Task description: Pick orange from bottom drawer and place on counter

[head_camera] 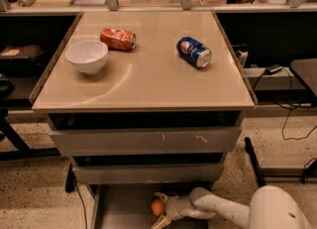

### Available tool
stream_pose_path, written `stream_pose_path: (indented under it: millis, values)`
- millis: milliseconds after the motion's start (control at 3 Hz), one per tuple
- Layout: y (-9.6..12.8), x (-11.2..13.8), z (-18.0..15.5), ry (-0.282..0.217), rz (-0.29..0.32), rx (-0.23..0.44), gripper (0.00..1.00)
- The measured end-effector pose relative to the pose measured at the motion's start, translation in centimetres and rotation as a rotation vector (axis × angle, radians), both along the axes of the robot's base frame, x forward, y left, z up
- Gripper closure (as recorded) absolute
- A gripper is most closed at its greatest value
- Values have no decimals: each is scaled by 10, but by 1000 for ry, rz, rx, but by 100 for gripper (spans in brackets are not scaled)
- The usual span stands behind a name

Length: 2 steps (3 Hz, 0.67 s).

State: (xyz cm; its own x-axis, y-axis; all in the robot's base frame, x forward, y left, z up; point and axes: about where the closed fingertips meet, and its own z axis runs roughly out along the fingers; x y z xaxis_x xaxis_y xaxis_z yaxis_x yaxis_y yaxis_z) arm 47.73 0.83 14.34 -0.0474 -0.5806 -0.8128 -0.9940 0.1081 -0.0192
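Note:
The orange (157,207) is small and round and lies on the floor of the open bottom drawer (116,208), under the two closed grey drawers. My gripper (160,208) reaches in from the right on a white arm. Its two pale fingers (161,196) stand open on either side of the orange, one behind it and one in front. The counter (153,79) is the glossy beige top above the drawers.
On the counter lie a white bowl (87,56) at the left, a crushed red can (118,38) behind it and a blue soda can (193,51) at the right. Cables (292,124) trail on the floor at the right. A dark shelf unit stands at the left.

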Motion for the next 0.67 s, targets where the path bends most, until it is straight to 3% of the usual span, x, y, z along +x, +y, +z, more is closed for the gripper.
stream_pose_path:
  millis: [667]
  values:
    - [0,0,0,0,0,0,66]
